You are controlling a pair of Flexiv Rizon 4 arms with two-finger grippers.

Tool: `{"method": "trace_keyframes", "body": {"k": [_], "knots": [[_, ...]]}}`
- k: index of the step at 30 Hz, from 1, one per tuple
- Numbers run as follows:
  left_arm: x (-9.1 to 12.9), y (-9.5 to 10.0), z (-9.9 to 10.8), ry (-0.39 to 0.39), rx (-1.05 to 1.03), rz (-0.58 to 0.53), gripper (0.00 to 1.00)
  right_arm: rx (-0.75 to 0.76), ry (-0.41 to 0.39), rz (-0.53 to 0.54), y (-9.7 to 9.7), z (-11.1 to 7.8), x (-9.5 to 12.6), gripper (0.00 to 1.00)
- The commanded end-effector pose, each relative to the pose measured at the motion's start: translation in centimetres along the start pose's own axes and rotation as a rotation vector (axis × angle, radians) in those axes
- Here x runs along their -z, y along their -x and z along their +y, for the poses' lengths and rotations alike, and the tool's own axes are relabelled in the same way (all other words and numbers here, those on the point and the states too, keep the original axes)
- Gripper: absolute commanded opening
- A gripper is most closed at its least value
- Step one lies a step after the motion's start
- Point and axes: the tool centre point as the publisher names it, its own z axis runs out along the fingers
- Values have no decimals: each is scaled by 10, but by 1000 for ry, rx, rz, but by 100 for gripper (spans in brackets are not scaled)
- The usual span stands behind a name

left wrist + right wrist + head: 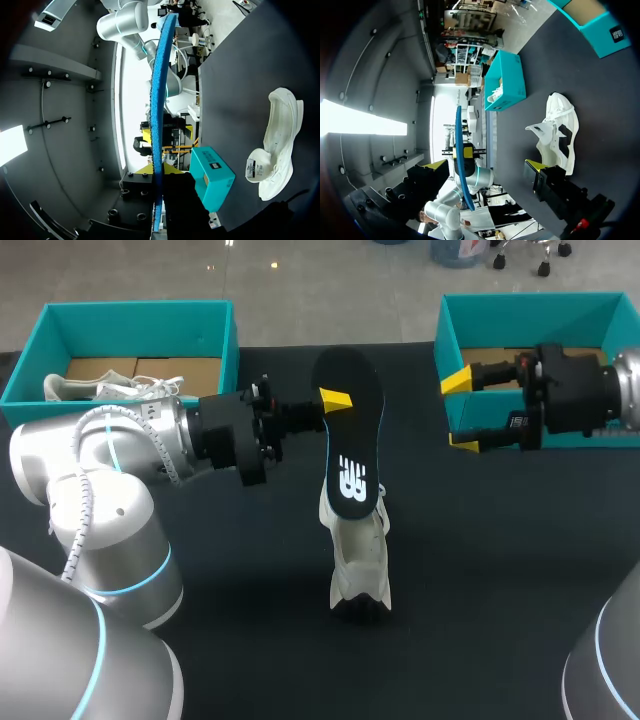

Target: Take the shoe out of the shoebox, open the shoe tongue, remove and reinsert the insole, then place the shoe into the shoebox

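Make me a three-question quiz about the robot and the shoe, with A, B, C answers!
1. Where is the insole? A) flat in a shoebox B) held level by the left gripper over the white shoe C) tucked inside the shoe
2. How many teal shoeboxes stand on the table? A) one B) two C) four
3. The right gripper has its jaws: A) open, empty B) shut on the insole C) shut on the shoe
Answers: 1B, a yellow tip presses the insole; 2B, one each side; 3A, tips apart, nothing between.
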Motion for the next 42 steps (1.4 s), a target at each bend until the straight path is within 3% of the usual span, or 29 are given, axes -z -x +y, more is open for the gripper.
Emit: {"method": "trace_keyframes", "body": {"k": [1,10,19,23,32,42], "knots": [[-1,0,0,0,-1,0,0,0,18,-27,3,-14,29,100],[-1,0,0,0,-1,0,0,26,32,-125,30,-16,65,100],[-1,0,0,0,-1,0,0,73,133,-287,47,-21,100,100],[-1,0,0,0,-1,0,0,64,161,-303,52,-27,112,100],[-1,0,0,0,-1,0,0,56,145,-339,56,-55,123,100],[-1,0,0,0,-1,0,0,34,157,-329,61,-58,124,100]]}}
